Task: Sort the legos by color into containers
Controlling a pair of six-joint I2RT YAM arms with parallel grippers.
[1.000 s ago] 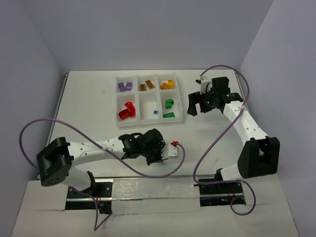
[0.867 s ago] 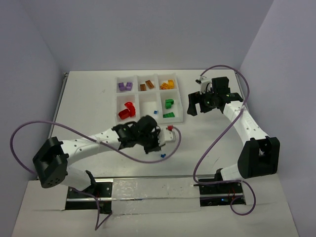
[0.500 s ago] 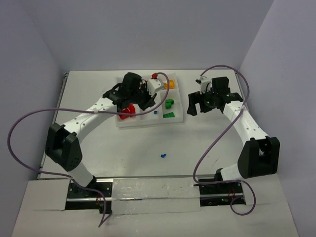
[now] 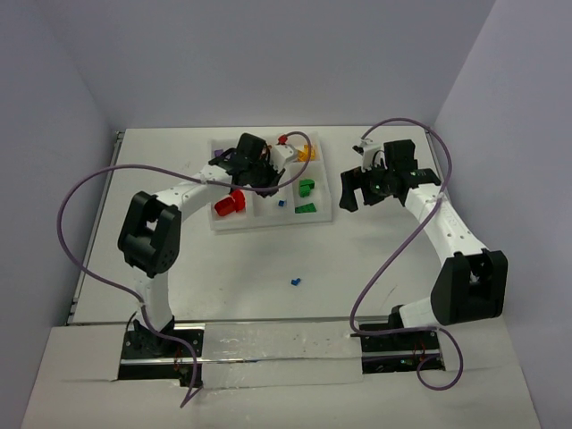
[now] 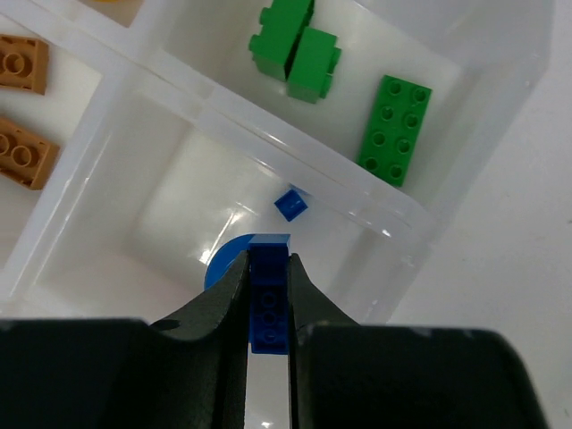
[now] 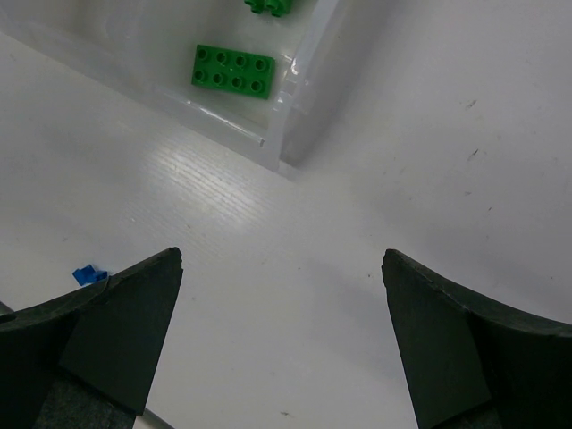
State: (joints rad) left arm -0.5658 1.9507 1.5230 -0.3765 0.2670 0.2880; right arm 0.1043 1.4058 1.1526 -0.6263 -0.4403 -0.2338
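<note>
My left gripper (image 4: 264, 182) is shut on a dark blue brick (image 5: 268, 299) and holds it above the front middle compartment of the white tray (image 4: 268, 221). A tiny blue brick (image 5: 290, 205) lies in that compartment, and a blue curved piece (image 5: 221, 266) shows partly behind my left finger. Green bricks (image 5: 395, 130) fill the front right compartment, red ones (image 4: 228, 204) the front left. Purple (image 4: 219, 155), brown (image 5: 22, 152) and yellow (image 4: 309, 154) pieces lie in the back row. My right gripper (image 4: 356, 189) is open and empty, just right of the tray.
One small blue piece (image 4: 293, 282) lies alone on the table in front of the tray; it also shows in the right wrist view (image 6: 89, 275). The tray's right wall (image 6: 304, 98) is close to my right gripper. Purple cables loop beside both arms.
My left arm has swung from the front of the table up to the tray, carrying the blue brick. A small blue piece stayed on the table. The right arm has not moved.
</note>
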